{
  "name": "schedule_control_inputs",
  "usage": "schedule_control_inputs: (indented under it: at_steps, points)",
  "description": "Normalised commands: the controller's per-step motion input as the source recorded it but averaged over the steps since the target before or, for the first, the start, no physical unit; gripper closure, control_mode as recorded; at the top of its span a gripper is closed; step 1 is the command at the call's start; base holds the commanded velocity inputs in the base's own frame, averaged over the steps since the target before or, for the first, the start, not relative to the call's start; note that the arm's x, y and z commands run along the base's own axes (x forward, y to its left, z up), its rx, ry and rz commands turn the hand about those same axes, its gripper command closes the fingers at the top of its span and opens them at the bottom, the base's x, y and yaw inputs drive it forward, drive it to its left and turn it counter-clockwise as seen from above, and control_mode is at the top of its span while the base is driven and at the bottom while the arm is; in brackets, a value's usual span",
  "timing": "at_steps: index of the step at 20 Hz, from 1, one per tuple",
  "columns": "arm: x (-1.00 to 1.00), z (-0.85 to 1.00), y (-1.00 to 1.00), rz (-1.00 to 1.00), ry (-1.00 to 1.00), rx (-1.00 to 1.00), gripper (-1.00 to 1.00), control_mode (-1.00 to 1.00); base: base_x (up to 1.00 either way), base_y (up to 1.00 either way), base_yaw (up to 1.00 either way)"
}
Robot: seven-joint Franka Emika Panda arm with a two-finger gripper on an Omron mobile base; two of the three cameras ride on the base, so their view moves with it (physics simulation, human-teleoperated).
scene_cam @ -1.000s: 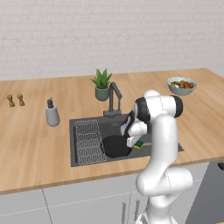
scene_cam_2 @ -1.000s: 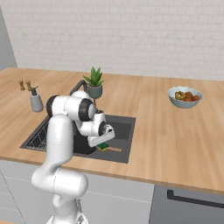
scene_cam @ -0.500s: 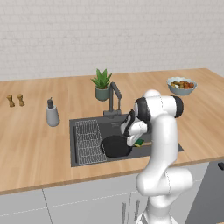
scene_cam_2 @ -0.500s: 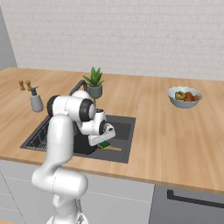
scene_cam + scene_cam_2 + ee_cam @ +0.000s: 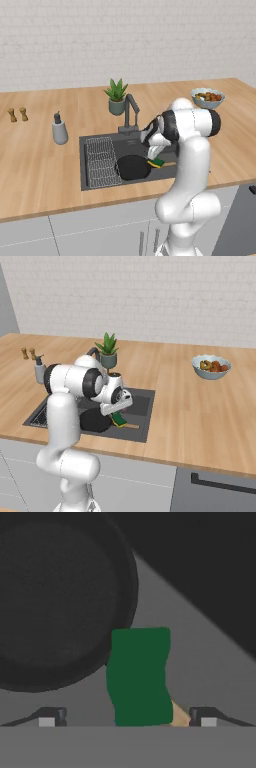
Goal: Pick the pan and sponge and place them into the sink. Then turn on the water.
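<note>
Since your gripper (image 5: 127, 718) hangs released over the sponge (image 5: 140, 677) in the sink (image 5: 100, 141), the faucet (image 5: 131, 112) stands behind it, toward the counter's back edge.

Even, bright rendered light; soft low-resolution blur; sink (image 5: 100, 142) interior dim; no glare.

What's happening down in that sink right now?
Gripper open, fingers clear of sponge. Sponge beside pan, both in sink. Faucet dry.

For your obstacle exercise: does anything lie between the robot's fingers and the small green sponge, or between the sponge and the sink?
Only the pan's handle does, between the sponge and the sink. The green-topped sponge already lies in the dark-grey sink, beside the round black pan, between the open fingers.
</note>
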Motion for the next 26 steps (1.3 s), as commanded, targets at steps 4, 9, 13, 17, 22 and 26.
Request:
schedule_control_inputs:
  at_steps: [4, 9, 13, 17, 22, 26]
  points:
    - [-0.45, 1.0, -0.16, 0.0, 0.0, 0.09, -1.0, -1.0, 0.0, 0.0, 0.0]
    - [-0.52, 1.0, -0.21, -0.02, 0.0, 0.0, -1.0, -1.0, 0.0, 0.0, 0.0]
    - [-0.29, 1.0, -0.08, -0.07, 0.0, 0.0, -1.0, -1.0, 0.0, 0.0, 0.0]
    - [-0.01, 0.78, -0.02, -0.09, 0.0, 0.05, -1.0, -1.0, 0.0, 0.0, 0.0]
    - [0.0, 0.05, -0.03, 0.0, 0.01, 0.12, -1.0, -1.0, 0.0, 0.0, 0.0]
    - [0.0, 0.03, 0.01, -0.21, -0.07, 0.19, -1.0, -1.0, 0.0, 0.0, 0.0]
